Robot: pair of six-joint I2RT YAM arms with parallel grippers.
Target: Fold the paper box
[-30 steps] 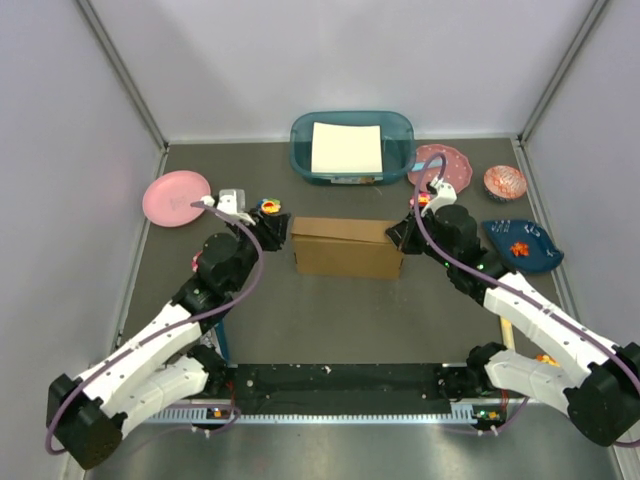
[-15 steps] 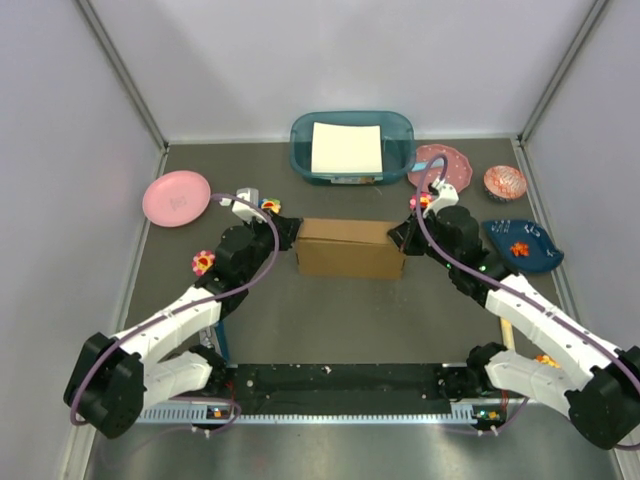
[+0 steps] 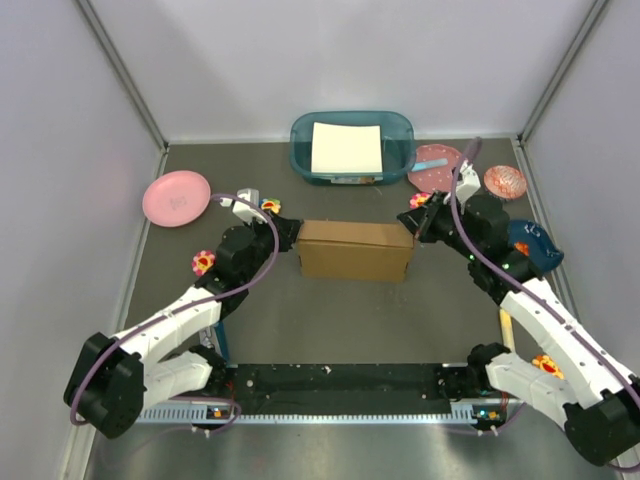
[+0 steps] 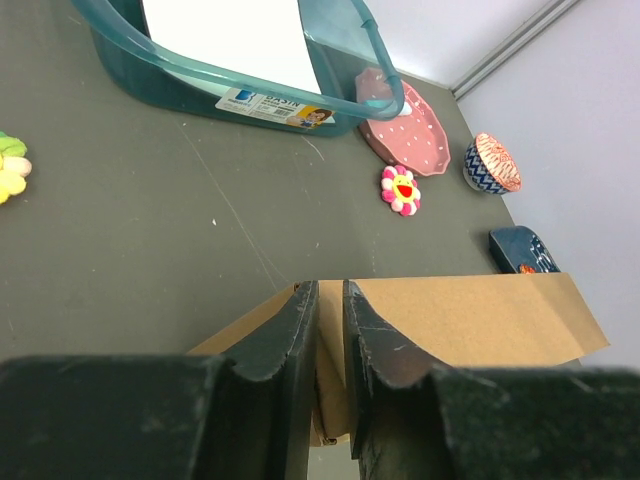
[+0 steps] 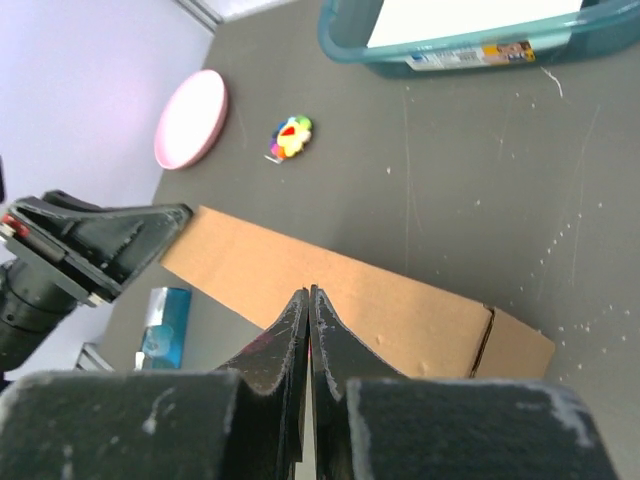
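The paper box (image 3: 355, 250) is a brown cardboard box lying at the table's middle, long side left to right. My left gripper (image 3: 292, 232) is at its left end. In the left wrist view the fingers (image 4: 300, 330) are shut on a cardboard flap of the box (image 4: 470, 320), which stands between them. My right gripper (image 3: 412, 222) is at the box's right end, slightly above its top. In the right wrist view it (image 5: 310, 292) is shut with nothing between the jaws, over the box's top face (image 5: 400, 305).
A teal bin (image 3: 400, 150) holding a white sheet stands behind the box. A pink plate (image 3: 177, 197) lies far left. A dotted pink plate (image 3: 436, 165), a small bowl (image 3: 505, 181) and a blue dish (image 3: 535, 245) lie at the right. Small flower toys (image 3: 204, 262) lie near the left arm.
My left gripper moved to the box's left end and closed on its flap. The right gripper rose and shifted right; the box slid slightly right.
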